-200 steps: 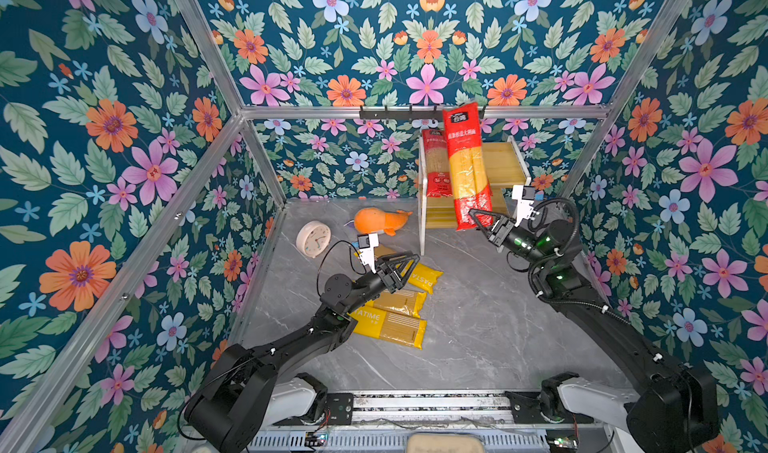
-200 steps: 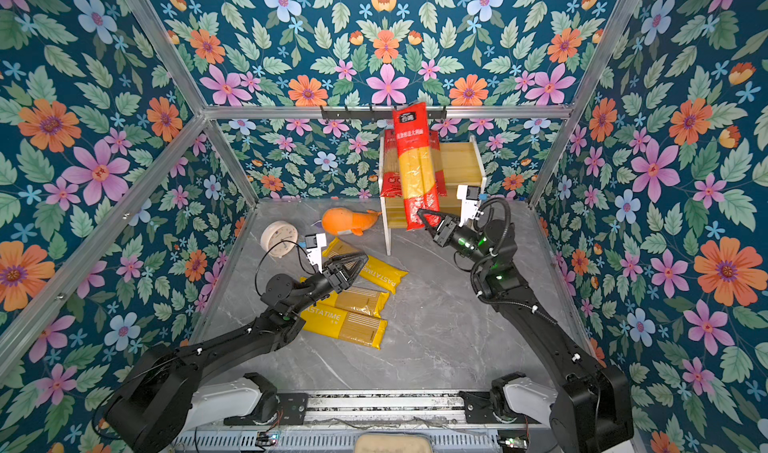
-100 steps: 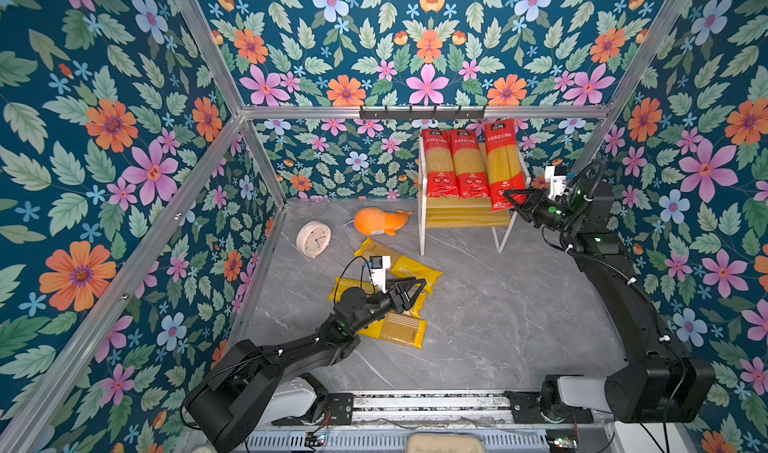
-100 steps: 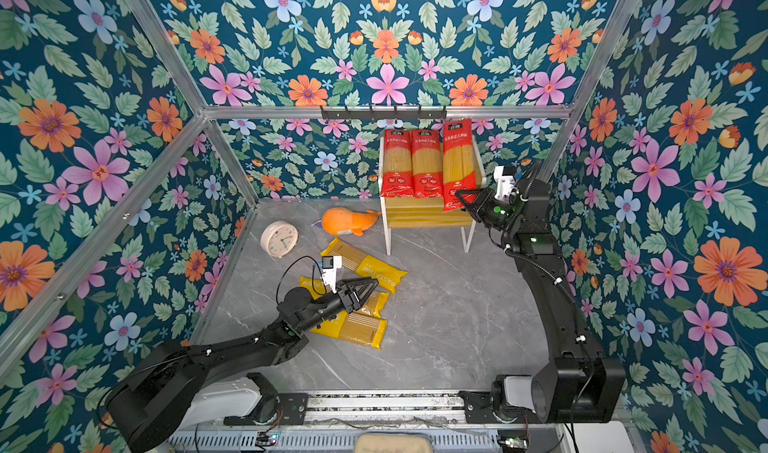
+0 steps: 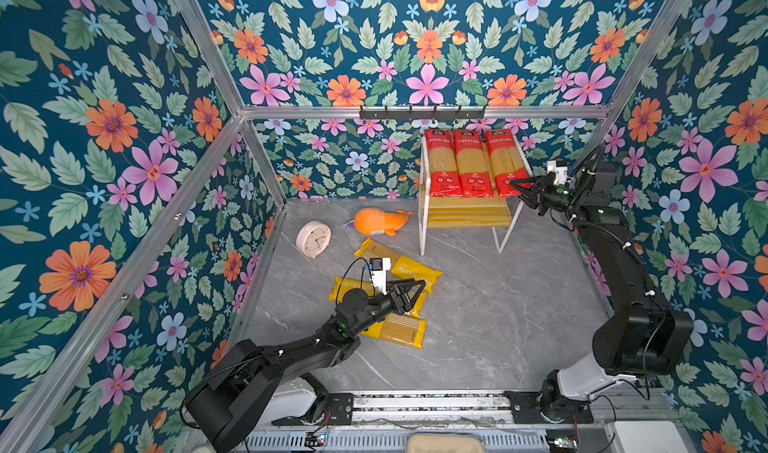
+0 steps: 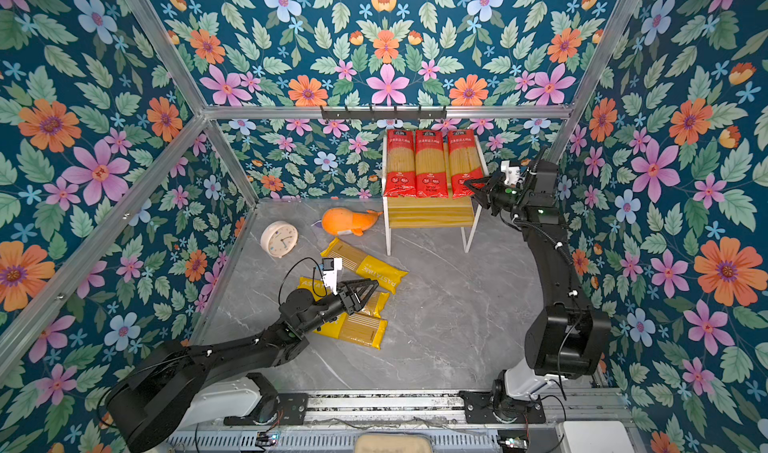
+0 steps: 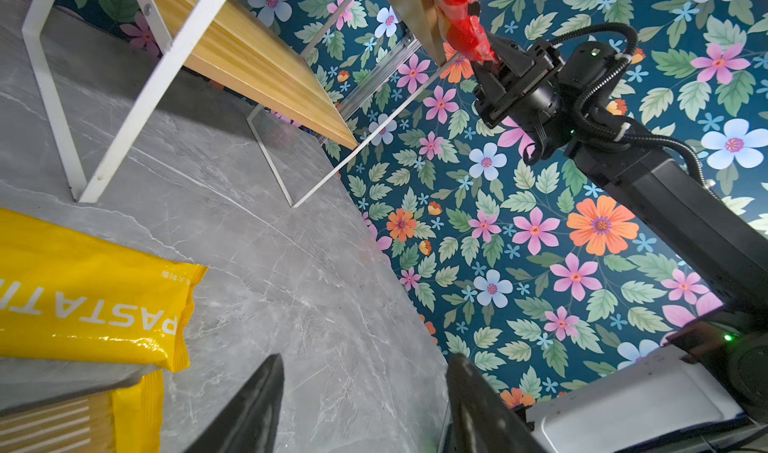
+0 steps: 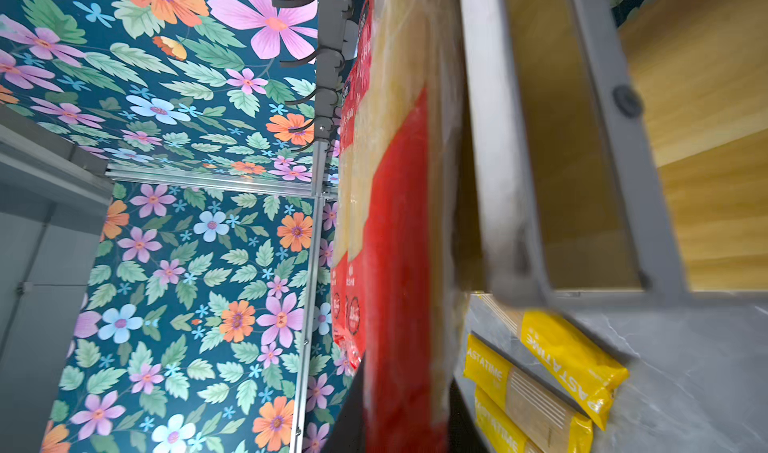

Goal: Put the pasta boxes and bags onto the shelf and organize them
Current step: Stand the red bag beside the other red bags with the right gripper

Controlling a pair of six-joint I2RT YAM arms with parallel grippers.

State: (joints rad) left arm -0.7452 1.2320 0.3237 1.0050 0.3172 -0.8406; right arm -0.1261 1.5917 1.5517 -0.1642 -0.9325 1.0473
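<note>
My right gripper [image 5: 518,185] is clenched on the near red end of a clear spaghetti pack [image 5: 504,162]. This pack is the closest to it of three lying side by side on the top board of the shelf [image 5: 465,217]. In the right wrist view, red film runs up between my dark fingers [image 8: 349,422]. The two other clear packs [image 5: 457,164] lie just beyond the held one, edge to edge with it. The lower board, below that gripper, is bare.

My left gripper [image 5: 409,292] is released, its jaws standing apart with nothing between them. It is poised over three yellow packs [image 5: 399,330] that lie loosely overlapped on the grey floor, directly beneath and beside it. In the left wrist view, one printed yellow end [image 7: 83,301] sits off to the side of my fingers [image 7: 253,409], apart from them. I cannot tell whether my fingertips touch the pack underneath.

I judge these packs fairly light and stiff along their length, because the dry strands act as a splint. The strands are brittle, though, and the wrapper looks slick. The crimped ends are soft, so a pack held there would likely droop and swing. I would take a yellow pack across its width near mid-length, with a gentle squeeze.
</note>
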